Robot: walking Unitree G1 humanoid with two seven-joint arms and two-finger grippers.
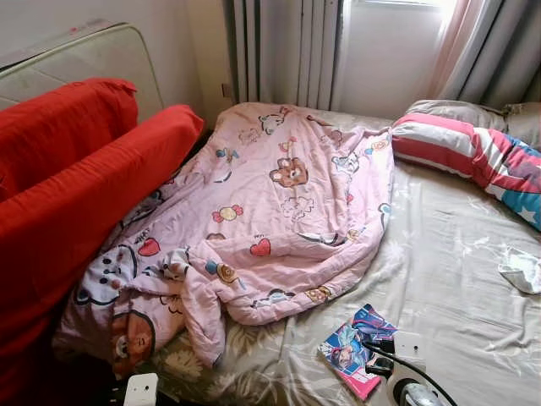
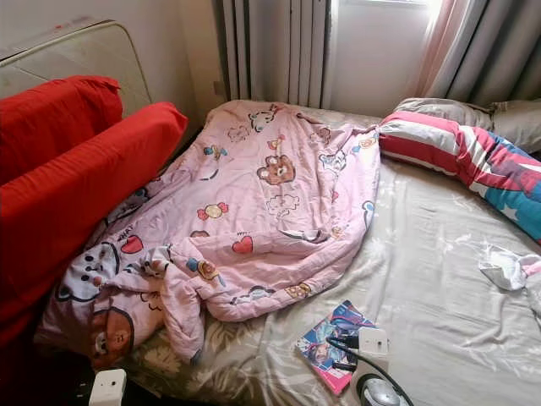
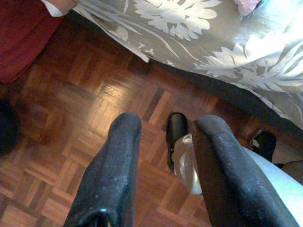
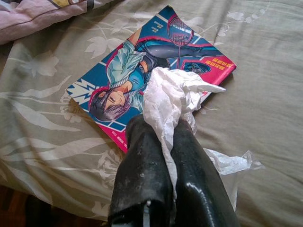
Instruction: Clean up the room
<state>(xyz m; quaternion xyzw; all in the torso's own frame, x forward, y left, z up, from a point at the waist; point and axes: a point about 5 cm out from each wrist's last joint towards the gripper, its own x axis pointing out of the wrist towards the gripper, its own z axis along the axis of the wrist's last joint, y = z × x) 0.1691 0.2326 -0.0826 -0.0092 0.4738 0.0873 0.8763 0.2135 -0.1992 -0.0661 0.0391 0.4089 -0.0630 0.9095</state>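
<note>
White crumpled tissue [image 4: 173, 97] sits clamped in the right pincer [image 4: 163, 130], above the comic book [image 4: 142, 66]

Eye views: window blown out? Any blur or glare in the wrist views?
Eye views: window overexposed at the top, bed evenly lit and sharp. Left wrist view: glare patch on the floor, fingers soft. Right wrist view: book sharp, tissue nearly washed out.

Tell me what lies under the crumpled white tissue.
The crumpled white tissue, pinched in the right end effector, overlaps a glossy manga-cover book lying on the floral grey bedsheet. The cover beneath it is mostly visible.
</note>
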